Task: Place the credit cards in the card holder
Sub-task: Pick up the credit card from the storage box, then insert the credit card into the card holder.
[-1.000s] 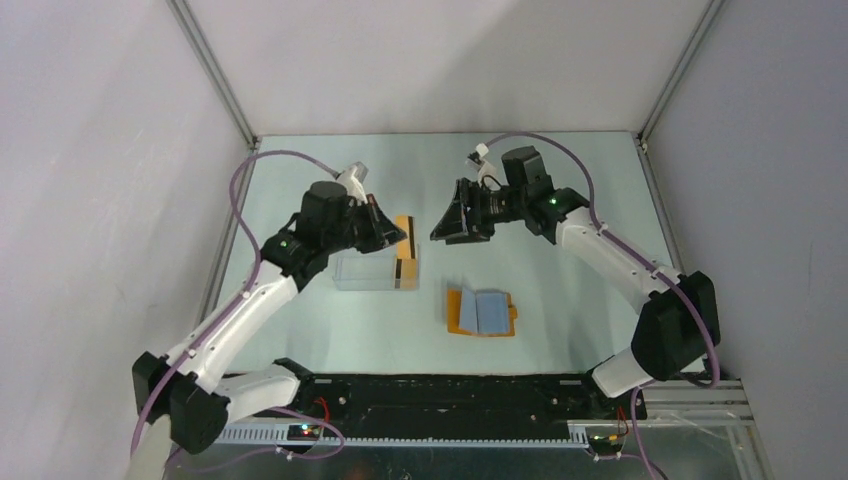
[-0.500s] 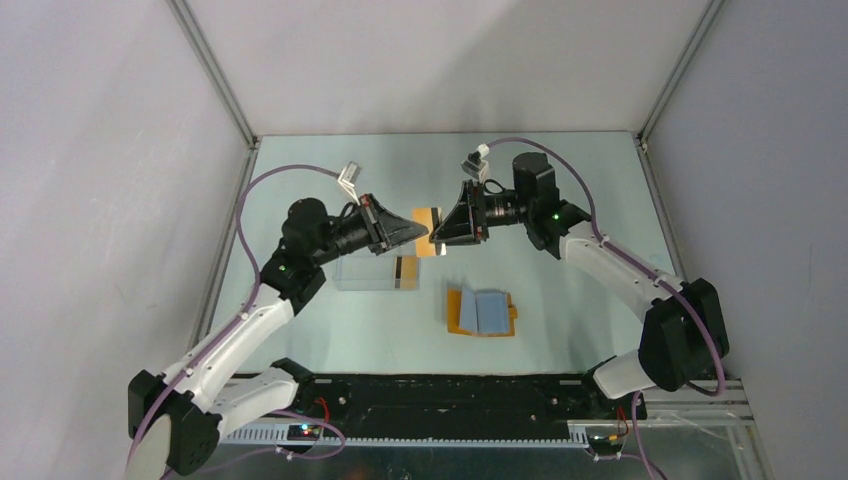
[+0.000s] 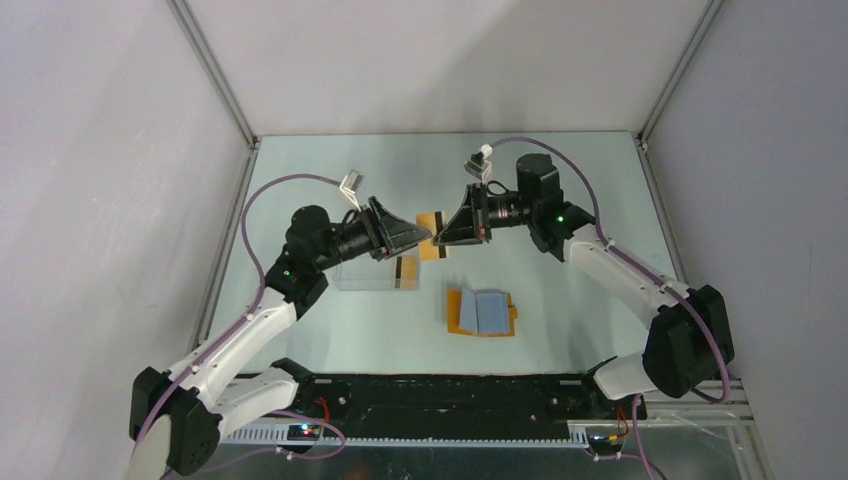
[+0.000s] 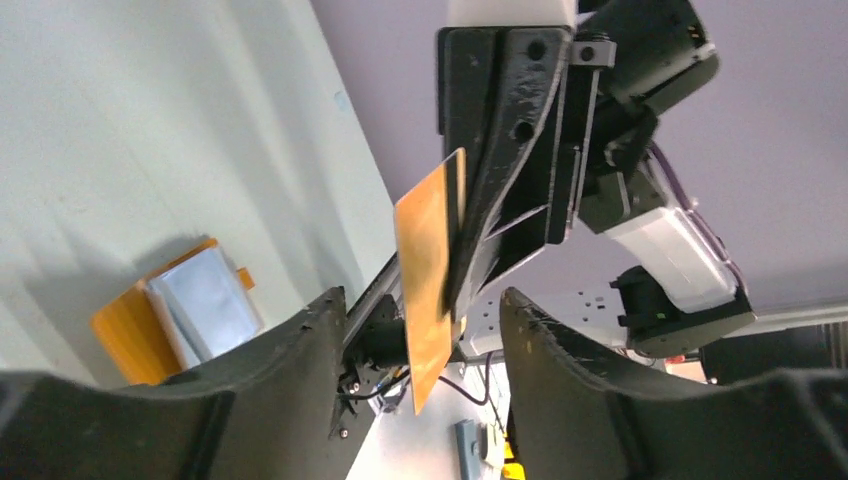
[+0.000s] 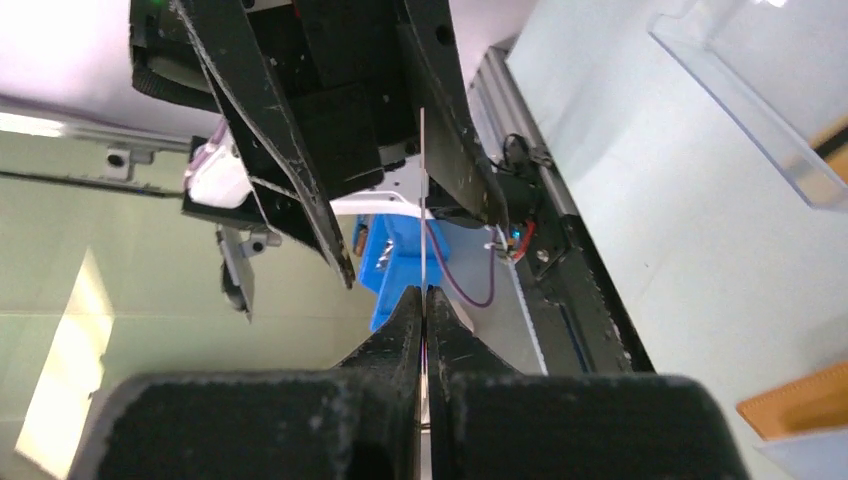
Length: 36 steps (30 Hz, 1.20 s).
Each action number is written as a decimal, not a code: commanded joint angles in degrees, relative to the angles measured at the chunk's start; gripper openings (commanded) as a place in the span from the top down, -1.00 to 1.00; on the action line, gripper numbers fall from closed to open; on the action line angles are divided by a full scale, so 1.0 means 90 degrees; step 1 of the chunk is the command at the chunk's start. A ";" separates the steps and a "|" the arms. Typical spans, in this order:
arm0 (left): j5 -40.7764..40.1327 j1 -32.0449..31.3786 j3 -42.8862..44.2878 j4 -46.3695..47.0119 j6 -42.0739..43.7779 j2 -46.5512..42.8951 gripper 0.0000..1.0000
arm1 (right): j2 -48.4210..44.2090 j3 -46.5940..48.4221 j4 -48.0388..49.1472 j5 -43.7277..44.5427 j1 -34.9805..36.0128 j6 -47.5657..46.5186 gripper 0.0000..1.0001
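Right gripper [image 5: 425, 298] pinching one card [image 4: 430, 290] in the air, long axis lying crosswise to the left gripper [image 4: 418, 305], its fingers [image 4: 325, 330] standing wide around the card, probably not touching, right wrist showing only a thin edge, left wrist showing the orange face, holder [image 3: 482, 312] lying open on the table [image 3: 570, 180].

Tight in the middle, open at the edges.

Meets nose to nose above mid-table: left gripper [image 4: 420, 296] with fingers spread, right gripper [image 5: 425, 300] pinching a credit card [image 3: 432, 222] held about flat in the gap between, so no way through there. Just below, blocked by the clear case [image 3: 372, 272] with stacked cards [image 3: 406, 271] at its right end. Nearer, card holder [image 3: 482, 313] lying open, apart from the case; bare table [image 3: 570, 170] all round it and along the far wall.
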 commanded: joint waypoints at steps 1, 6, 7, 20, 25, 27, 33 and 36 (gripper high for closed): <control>-0.0264 -0.0015 -0.0454 0.0136 -0.0073 -0.0008 -0.28 | -0.0560 -0.0246 -0.1705 0.0901 -0.0156 -0.1332 1.00; -0.1176 -0.0490 -0.0569 -0.0570 0.0193 0.0369 -0.14 | -0.1332 -0.1707 -0.1898 0.1395 -0.0857 -0.1488 1.00; -0.1423 -0.0596 -0.0472 -0.0804 0.0298 0.0569 -0.07 | -0.1527 -0.2132 -0.1885 0.1511 -0.1047 -0.1523 1.00; -0.2154 -0.2423 0.1156 -0.1554 0.0547 0.3510 0.79 | -0.1292 -0.3593 -0.1742 0.2507 -0.1299 -0.2104 1.00; -0.2555 -0.2599 0.1150 -0.2004 0.0630 0.4013 0.94 | -0.0853 -0.3658 -0.1275 0.2776 -0.1165 -0.2200 1.00; -0.2710 -0.2603 0.0943 -0.2058 0.0639 0.4060 0.96 | -0.0669 -0.3673 -0.1087 0.2836 -0.1095 -0.2216 1.00; -0.2989 -0.2596 0.0679 -0.2371 0.0712 0.4175 0.99 | -0.0133 -0.3677 -0.0486 0.2780 -0.0956 -0.2238 1.00; -0.3048 -0.2575 0.0675 -0.2530 0.0739 0.4288 0.99 | -0.0039 -0.3677 -0.0269 0.2763 -0.0933 -0.2264 1.00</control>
